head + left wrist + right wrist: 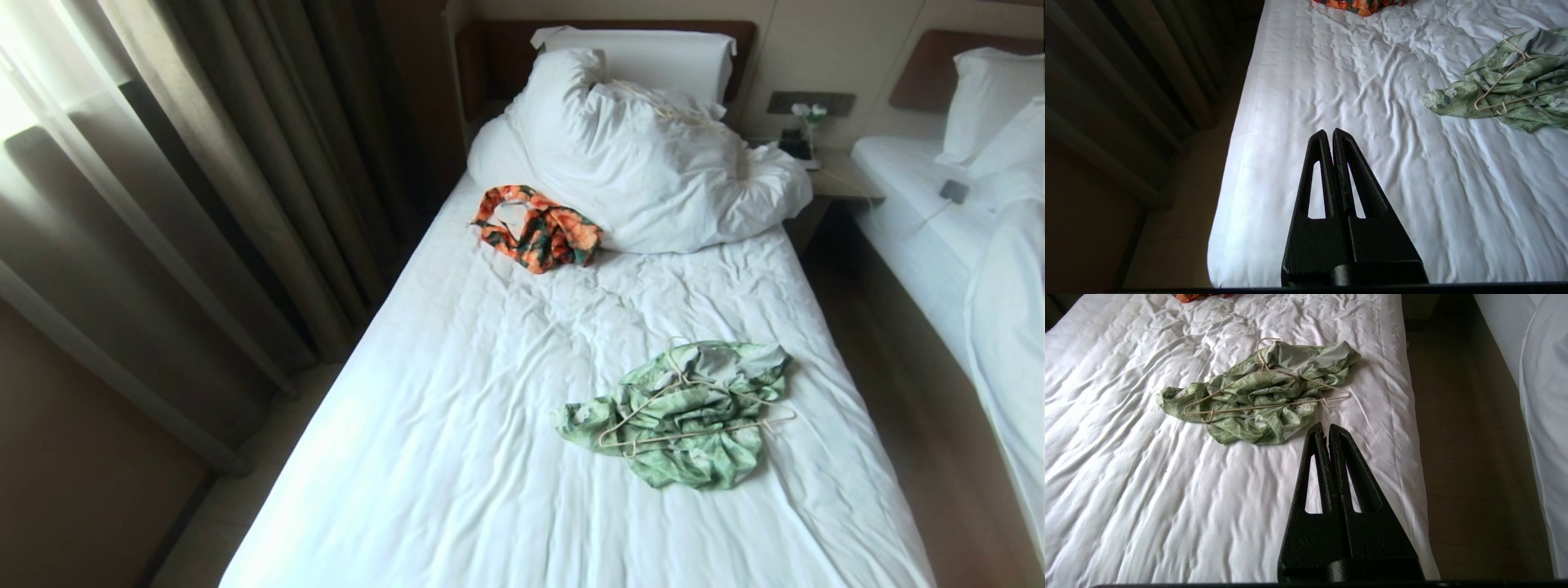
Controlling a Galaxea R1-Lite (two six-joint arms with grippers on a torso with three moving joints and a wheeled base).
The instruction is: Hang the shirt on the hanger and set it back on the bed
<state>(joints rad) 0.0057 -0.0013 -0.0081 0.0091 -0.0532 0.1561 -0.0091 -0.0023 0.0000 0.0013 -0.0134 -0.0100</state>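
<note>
Green and crumpled, the shirt (686, 416) lies in a heap on the bed (457, 425), toward its right edge, and the cream wire hanger (694, 408) rests flat on top of it, nothing threaded through. Up by the duvet (653, 163) sits an orange patterned garment (539, 229). Left gripper (1329, 131) hovers above bare sheet, fingers clenched empty; right gripper (1324, 425) hangs just short of the shirt, fingers clenched too.

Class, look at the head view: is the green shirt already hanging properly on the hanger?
No. The shirt lies crumpled on the bed, with the hanger resting loose on top of it.
</note>
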